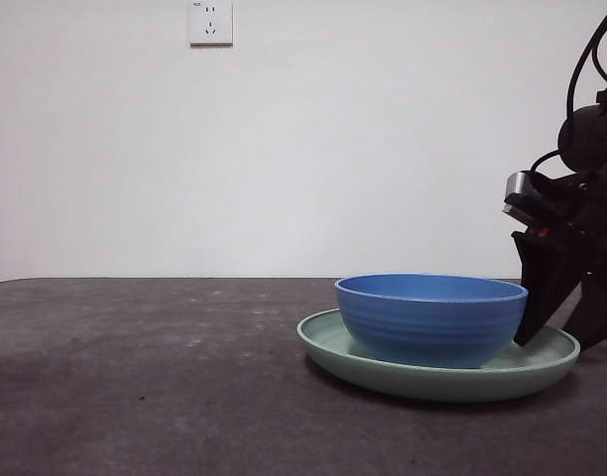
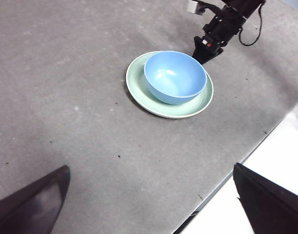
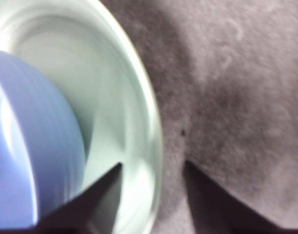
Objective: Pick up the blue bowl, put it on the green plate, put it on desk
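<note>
The blue bowl (image 1: 430,317) stands upright in the green plate (image 1: 432,382), which lies flat on the desk (image 1: 135,377). My right gripper (image 1: 556,342) is at the plate's right rim, jaws open and straddling the rim, one inside the plate next to the bowl, one outside over the desk. The right wrist view, blurred, shows the bowl (image 3: 27,146), the plate (image 3: 115,97) and the rim between the jaws (image 3: 153,165). My left gripper (image 2: 151,168) is open and empty, high above the desk, looking down on the bowl (image 2: 174,77), the plate (image 2: 139,87) and the right gripper (image 2: 205,53).
A white wall with a socket (image 1: 210,22) stands behind the desk. The desk's edge (image 2: 236,163) runs diagonally near the plate in the left wrist view, with a white floor (image 2: 285,146) beyond it.
</note>
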Available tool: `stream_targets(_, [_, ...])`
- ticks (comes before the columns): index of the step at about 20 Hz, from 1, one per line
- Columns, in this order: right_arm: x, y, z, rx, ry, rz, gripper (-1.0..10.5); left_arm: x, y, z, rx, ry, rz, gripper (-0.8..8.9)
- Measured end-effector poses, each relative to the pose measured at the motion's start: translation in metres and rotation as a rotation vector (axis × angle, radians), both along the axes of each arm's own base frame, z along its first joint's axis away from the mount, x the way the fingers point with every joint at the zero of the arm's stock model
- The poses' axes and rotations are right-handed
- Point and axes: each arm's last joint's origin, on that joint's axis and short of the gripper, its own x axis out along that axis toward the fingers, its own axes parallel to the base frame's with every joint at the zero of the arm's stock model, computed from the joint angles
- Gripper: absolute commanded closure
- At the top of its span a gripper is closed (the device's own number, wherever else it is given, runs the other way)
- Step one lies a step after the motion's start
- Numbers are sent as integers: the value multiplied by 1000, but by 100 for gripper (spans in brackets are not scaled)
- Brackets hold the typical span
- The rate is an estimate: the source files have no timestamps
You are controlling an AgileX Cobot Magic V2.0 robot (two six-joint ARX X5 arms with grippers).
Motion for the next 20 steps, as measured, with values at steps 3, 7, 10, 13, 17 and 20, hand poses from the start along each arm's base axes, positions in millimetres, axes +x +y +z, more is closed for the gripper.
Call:
stream_targets(3, [1, 0, 0, -20, -3, -10, 939, 0, 0, 0, 0, 0, 0, 134])
stream_targets(7, [1, 0, 1, -3, 10, -25, 939, 0, 0, 0, 0, 0, 0, 134])
stream_targets(10, [5, 1, 12, 1, 28, -24, 939, 0, 0, 0, 0, 0, 0, 134])
stream_targets(13, [12, 6, 31, -3, 28, -9, 939, 0, 0, 0, 0, 0, 0, 134])
stream_targets(17, [20, 23, 52, 58, -8, 37, 939, 0, 0, 0, 0, 0, 0, 134])
stream_targets(20, [19, 47, 54, 65, -25, 65, 939, 0, 0, 0, 0, 0, 0, 134])
